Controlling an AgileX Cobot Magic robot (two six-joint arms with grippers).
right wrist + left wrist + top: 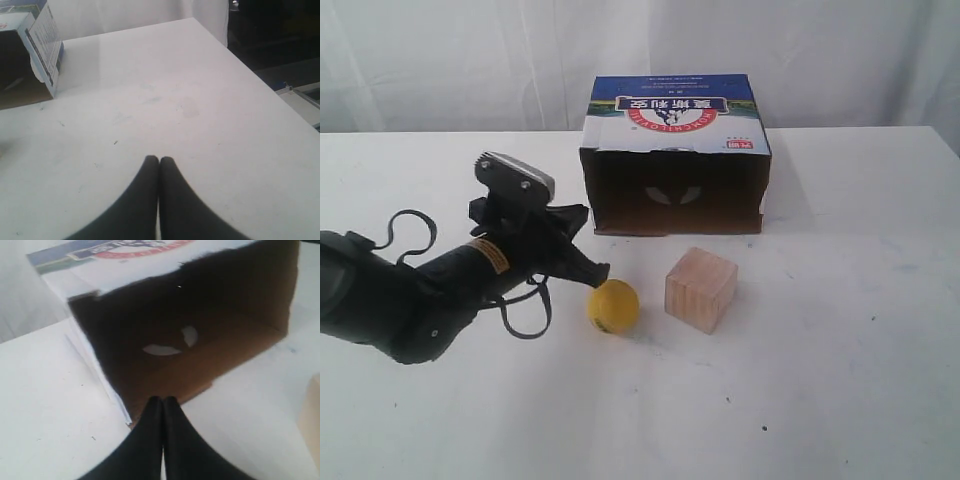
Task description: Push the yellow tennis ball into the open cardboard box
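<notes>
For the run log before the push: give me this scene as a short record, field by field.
goal: open cardboard box, on its side, dark opening facing the ball
target: yellow tennis ball on the table, in front of the opening, outside it
left: left gripper shut, tip higher than the ball, not touching it
right: right gripper shut, over the table, holding nothing
other: wooden cube beside the ball, apart from it
</notes>
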